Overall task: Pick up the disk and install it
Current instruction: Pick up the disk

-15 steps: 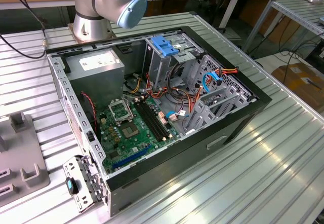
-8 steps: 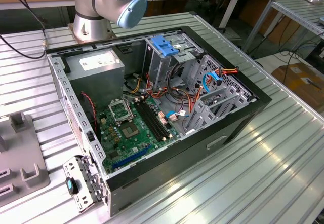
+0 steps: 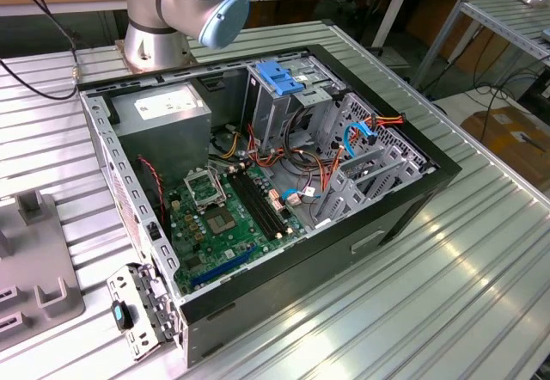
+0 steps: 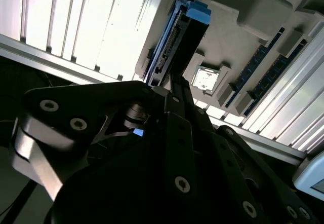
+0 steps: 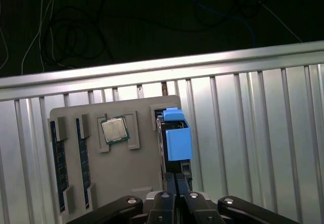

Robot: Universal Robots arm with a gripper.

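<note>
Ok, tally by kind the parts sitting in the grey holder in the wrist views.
In the grey holder:
memory sticks: 2
processor chip: 1
disk: 1
Total: 4

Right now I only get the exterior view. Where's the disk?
Observer: In the first wrist view, the disk stands on edge in a grey tray.
Operator: Is the gripper near it?
Observer: Yes. The gripper is right at the disk's end, lined up with it. I can't tell if it touches.
Operator: Anything else in that tray?
Observer: A square chip lies flat beside the disk.
</note>
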